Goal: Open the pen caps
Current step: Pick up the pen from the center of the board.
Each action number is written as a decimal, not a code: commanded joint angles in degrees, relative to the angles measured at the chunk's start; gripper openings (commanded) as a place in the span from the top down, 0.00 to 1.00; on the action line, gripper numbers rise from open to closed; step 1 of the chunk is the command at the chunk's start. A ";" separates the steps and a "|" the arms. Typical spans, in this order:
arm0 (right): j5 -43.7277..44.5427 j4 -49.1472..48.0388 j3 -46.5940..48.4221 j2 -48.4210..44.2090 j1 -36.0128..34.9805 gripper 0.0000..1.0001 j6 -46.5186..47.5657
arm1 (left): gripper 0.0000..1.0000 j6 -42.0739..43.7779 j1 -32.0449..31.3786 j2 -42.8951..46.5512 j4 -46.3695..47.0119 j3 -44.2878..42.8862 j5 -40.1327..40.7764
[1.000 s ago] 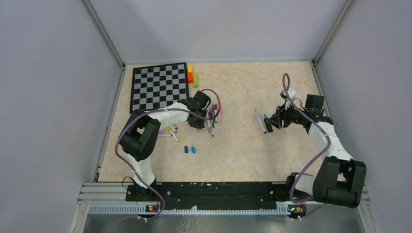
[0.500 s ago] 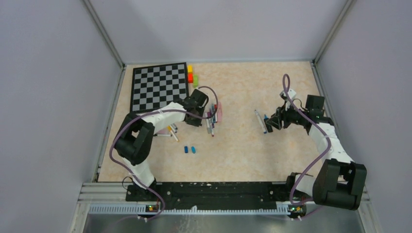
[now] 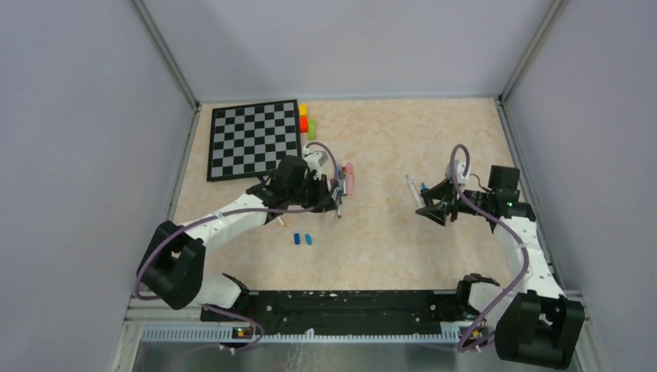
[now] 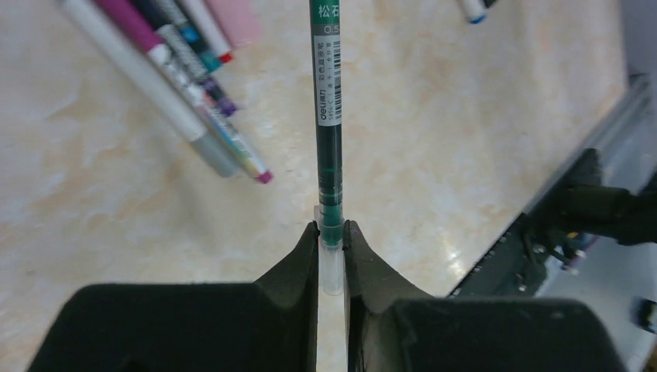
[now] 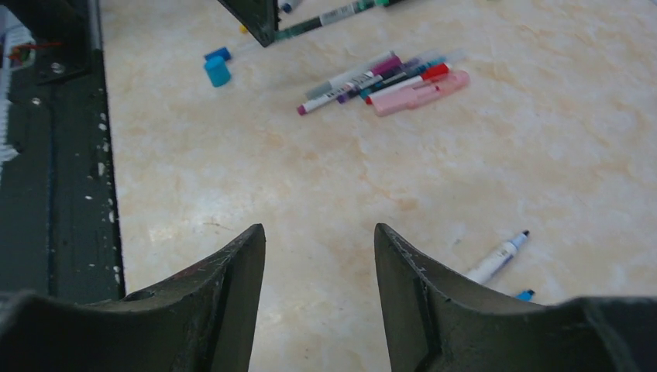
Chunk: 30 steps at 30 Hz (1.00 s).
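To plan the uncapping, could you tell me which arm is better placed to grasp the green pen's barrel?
Probably right: the right gripper is open and empty; the left gripper is shut on the green pen, at its clear end.

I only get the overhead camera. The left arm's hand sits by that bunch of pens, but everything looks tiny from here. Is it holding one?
Observer: Yes. On its wrist camera the left hand is shut on a thin dark green pen, pinching its clear plastic end.
Operator: And the other hand?
Observer: Its own wrist camera shows the right hand open and holding nothing, over the beige table.
Operator: Is anything printed on that green pen?
Observer: There is a white label on the barrel with small writing and a barcode. I cannot read most of it.
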<state>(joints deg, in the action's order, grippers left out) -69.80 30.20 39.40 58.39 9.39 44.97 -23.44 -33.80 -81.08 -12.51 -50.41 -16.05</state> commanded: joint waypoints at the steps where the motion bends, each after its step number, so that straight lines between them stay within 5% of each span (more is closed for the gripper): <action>1: -13.17 -5.23 -3.66 -3.66 -1.29 0.46 0.96 | 0.98 -12.30 -1.38 3.74 24.34 8.55 -17.27; 7: -7.87 -46.78 -11.60 -1.16 -6.11 0.47 -47.77 | 0.99 -18.63 -8.05 1.87 38.25 11.12 -11.10; 10: -3.51 -50.52 -10.81 2.53 -7.80 0.46 -57.03 | 0.99 -19.01 -11.57 -0.88 40.63 9.86 -5.79; 15: 2.66 -52.78 -9.32 7.78 -8.43 0.31 -73.15 | 1.00 -18.90 -15.38 -5.26 40.90 6.78 -1.20; 24: 5.13 -53.14 -9.15 11.56 -12.24 0.28 -81.69 | 1.00 -19.16 -19.10 -9.40 41.72 3.13 1.78; 30: 8.53 -51.24 -9.08 13.07 -13.44 0.36 -80.36 | 1.00 -19.39 -20.73 -10.47 42.33 2.10 2.77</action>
<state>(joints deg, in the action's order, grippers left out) -64.23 -20.38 28.18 70.72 -2.96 -34.57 -42.37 -53.52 -90.91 26.04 -45.89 -14.90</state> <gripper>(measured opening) 0.666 0.157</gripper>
